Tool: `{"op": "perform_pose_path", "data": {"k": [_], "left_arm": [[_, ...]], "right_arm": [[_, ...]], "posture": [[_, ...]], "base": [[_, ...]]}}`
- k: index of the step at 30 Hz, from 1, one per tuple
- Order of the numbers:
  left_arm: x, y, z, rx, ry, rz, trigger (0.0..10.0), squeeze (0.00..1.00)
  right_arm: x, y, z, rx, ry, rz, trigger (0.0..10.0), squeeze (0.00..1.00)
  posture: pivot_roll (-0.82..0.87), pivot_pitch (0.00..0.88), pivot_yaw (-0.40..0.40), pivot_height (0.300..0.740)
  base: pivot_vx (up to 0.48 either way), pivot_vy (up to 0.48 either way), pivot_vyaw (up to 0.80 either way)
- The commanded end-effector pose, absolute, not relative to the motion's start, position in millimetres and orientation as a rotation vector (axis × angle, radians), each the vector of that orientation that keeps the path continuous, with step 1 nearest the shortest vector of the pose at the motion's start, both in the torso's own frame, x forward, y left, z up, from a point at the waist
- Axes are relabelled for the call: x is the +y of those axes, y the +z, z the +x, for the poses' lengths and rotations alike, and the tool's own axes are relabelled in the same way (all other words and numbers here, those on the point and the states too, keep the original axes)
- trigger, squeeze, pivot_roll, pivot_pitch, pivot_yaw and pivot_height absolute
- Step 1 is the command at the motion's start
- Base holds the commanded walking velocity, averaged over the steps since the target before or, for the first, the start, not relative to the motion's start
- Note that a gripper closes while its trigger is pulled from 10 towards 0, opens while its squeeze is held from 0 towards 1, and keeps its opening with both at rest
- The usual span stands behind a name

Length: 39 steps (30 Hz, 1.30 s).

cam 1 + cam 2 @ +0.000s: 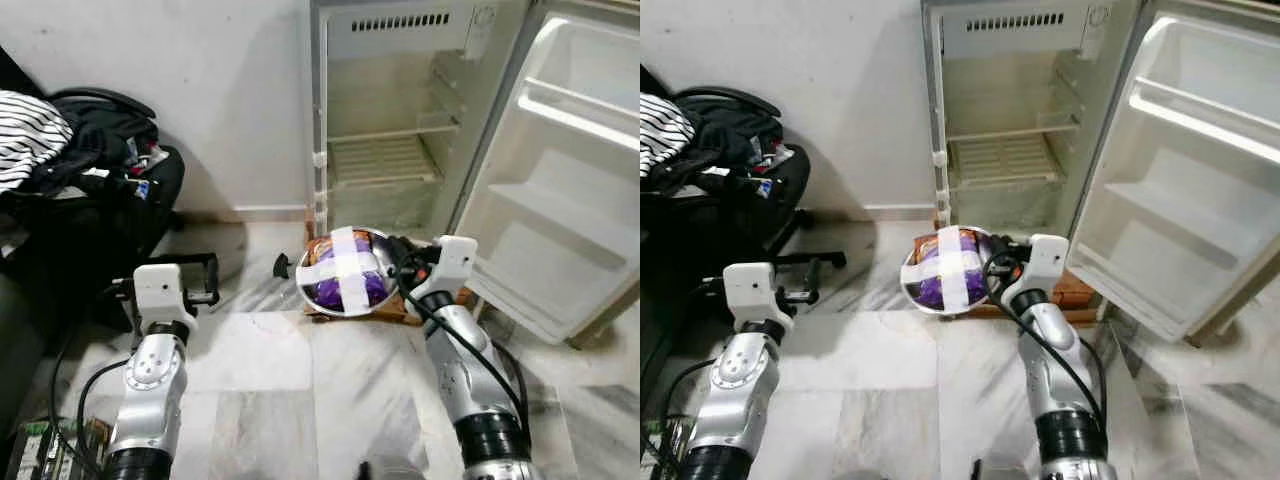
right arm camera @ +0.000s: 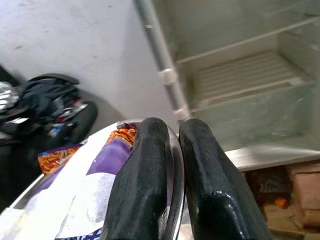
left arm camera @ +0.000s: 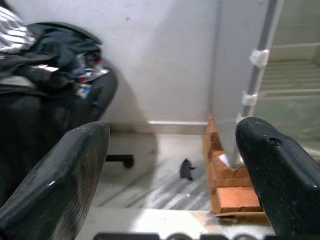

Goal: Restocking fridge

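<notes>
One round metal bowl [image 1: 343, 272], packed with purple and orange snack packets under two crossed white tape strips, is tilting its mouth toward the camera before the open white fridge [image 1: 400, 120]. Right end effector [image 2: 170, 150] is pinching its rim; left end effector [image 3: 175, 165] is hanging wide open, empty.

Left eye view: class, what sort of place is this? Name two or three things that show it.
Probably a room in a home: a small open fridge raised on bricks, a marble-tiled floor, and a chair piled with clothes and bags against a plain wall.
</notes>
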State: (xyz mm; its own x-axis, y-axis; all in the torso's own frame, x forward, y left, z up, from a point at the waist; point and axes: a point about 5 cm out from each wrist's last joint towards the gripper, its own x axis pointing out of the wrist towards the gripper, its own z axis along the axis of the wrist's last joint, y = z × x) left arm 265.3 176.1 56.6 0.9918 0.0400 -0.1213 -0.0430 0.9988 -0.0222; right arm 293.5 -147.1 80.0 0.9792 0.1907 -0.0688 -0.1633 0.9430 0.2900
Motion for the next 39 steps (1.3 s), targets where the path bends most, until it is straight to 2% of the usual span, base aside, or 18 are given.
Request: {"op": "perform_pose_path", "data": {"k": [1, 6, 33, 39], "left_arm": [[179.6, 58.7, 265.5, 0.115, 0.040, -0.008, 10.0, 0.00], [179.0, 58.9, 265.4, 0.114, 0.037, -0.008, 10.0, 0.00], [176.0, 57.2, 265.2, 0.120, 0.032, 0.006, 10.0, 0.00], [176.4, 56.4, 263.7, 0.121, 0.034, -0.001, 10.0, 0.00]], "right_arm": [[-147.5, 89.0, 298.9, 0.055, 0.171, 0.284, 10.0, 0.00], [-149.3, 89.7, 300.1, 0.052, 0.162, 0.279, 10.0, 0.00], [-169.5, 98.2, 312.0, 0.001, 0.063, 0.239, 10.0, 0.00], [-172.8, 96.8, 308.0, 0.002, 0.085, 0.248, 10.0, 0.00]], "posture": [[-0.05, 0.000, 0.032, 0.740], [-0.05, 0.000, 0.031, 0.740], [-0.04, 0.000, 0.027, 0.740], [-0.04, 0.000, 0.026, 0.740]], "base": [[0.368, 0.311, 0.00], [0.374, 0.295, 0.00], [0.423, -0.029, 0.00], [0.059, 0.000, 0.00]]}}
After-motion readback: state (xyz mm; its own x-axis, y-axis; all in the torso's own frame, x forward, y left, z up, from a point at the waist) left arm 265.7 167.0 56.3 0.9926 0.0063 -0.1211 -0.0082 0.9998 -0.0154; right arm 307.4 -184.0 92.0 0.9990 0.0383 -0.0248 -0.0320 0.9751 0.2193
